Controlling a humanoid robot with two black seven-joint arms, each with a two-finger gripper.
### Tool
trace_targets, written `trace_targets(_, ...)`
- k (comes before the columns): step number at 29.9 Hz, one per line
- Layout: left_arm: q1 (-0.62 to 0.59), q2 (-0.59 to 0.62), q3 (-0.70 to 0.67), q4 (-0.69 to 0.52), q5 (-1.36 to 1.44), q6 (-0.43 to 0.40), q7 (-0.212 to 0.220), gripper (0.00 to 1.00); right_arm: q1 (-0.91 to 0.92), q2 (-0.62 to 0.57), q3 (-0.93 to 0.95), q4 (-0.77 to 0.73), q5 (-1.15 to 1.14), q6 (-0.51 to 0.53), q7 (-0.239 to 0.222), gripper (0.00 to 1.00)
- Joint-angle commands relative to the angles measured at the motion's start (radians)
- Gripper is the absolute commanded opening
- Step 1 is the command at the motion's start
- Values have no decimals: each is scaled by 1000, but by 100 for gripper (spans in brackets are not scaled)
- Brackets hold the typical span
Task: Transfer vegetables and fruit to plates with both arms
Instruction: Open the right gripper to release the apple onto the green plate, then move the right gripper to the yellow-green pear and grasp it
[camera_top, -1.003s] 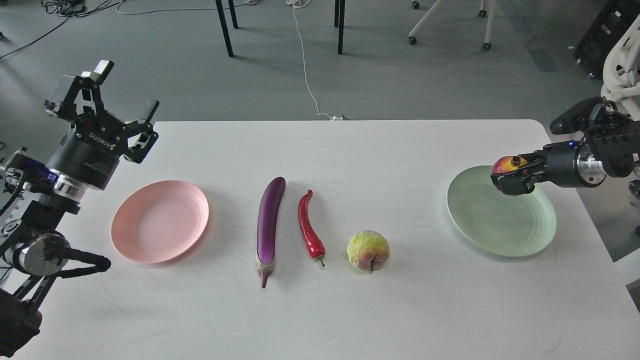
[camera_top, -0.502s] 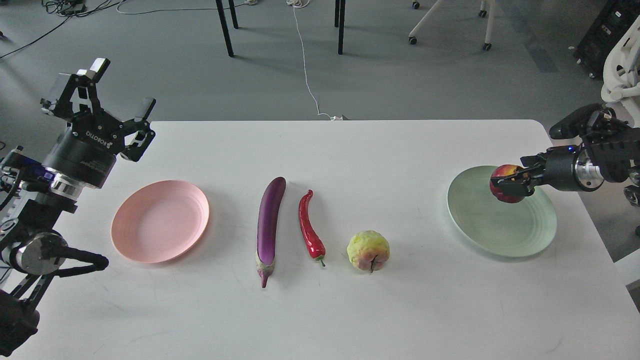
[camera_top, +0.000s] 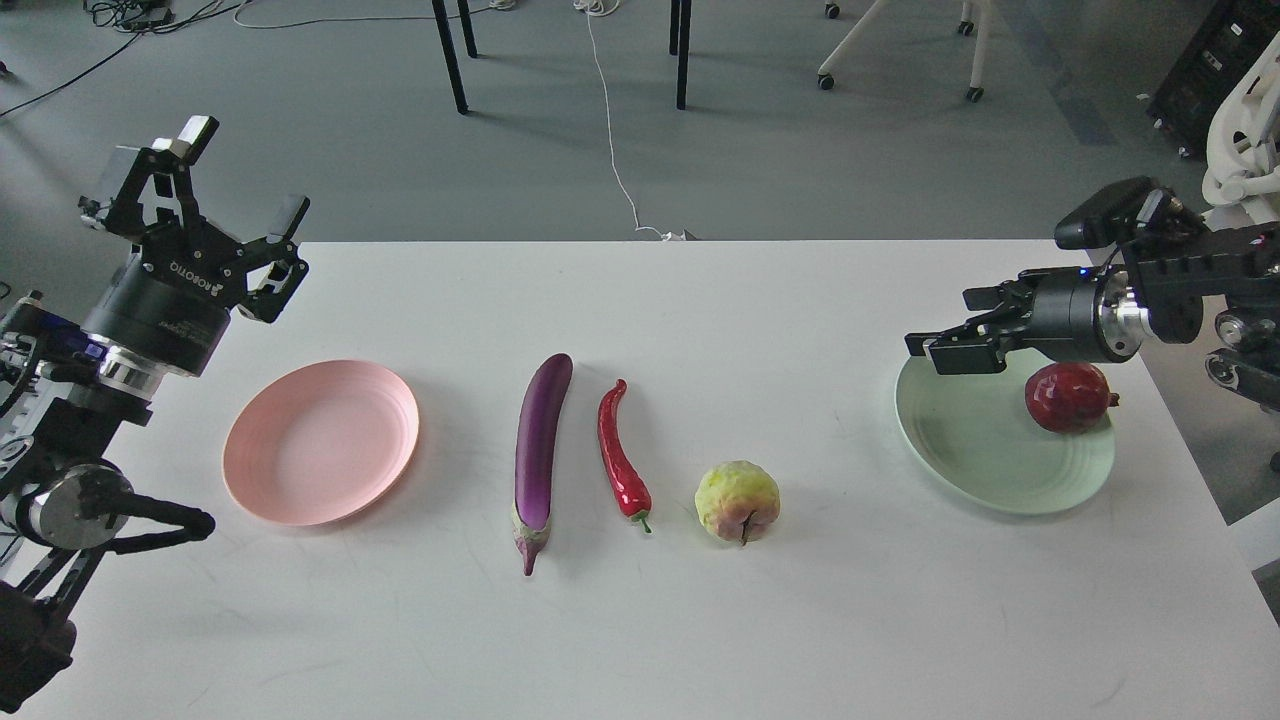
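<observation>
**A:** Nearest row?

**B:** Eggplant lies on the white table, long axis near-to-far, pale stem end pointing at me, tip tilted slightly right. Chili pepper just to its right, apart, same axis, green stem toward me. Bumpy yellow-green fruit further right, brown stem facing me.

**A:** Plates?

**B:** Pink plate left of the eggplant, nothing on it. Mint green plate at the right; pomegranate sits on its right side, crown pointing right.

**A:** Grippers?

**B:** My right gripper hangs over the green plate's far-left rim, fingers spread, holding nothing, clear of the pomegranate. My left gripper is raised by the table's far-left corner, beyond the pink plate, fingers wide apart and pointing up, nothing held.
</observation>
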Motion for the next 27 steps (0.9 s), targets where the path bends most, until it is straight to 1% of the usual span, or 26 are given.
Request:
trace_targets(1, 7, 1, -2, -1, 0, 0, -1, 98, 17, -7, -2, 155, -2, 5, 0, 98)
trace_targets(5, 13, 6, -2, -16, 0, 0, 1, 98, 29, 7, -5, 257, -3, 40, 0, 98)
trace_targets(7, 17, 6, -2, -19, 0, 0, 1, 98, 36, 27, -6, 274, -3, 78, 0, 98)
trace_targets(9, 19, 6, -2, -19, 0, 2, -1, 98, 37, 74, -11, 279, -6, 109, 0, 98)
trace_targets(11, 19, 6, -2, -19, 0, 3, -1, 98, 40, 109, -26, 279, -6, 120, 0, 98)
trace_targets(18, 30, 6, -3, -19, 2, 3, -1, 98, 88, 232, -101, 263, -8, 123, 0, 98)
trace_targets(27, 31, 6, -3, -19, 2, 3, -1, 98, 103, 355, -161, 134, -14, 123, 0, 98)
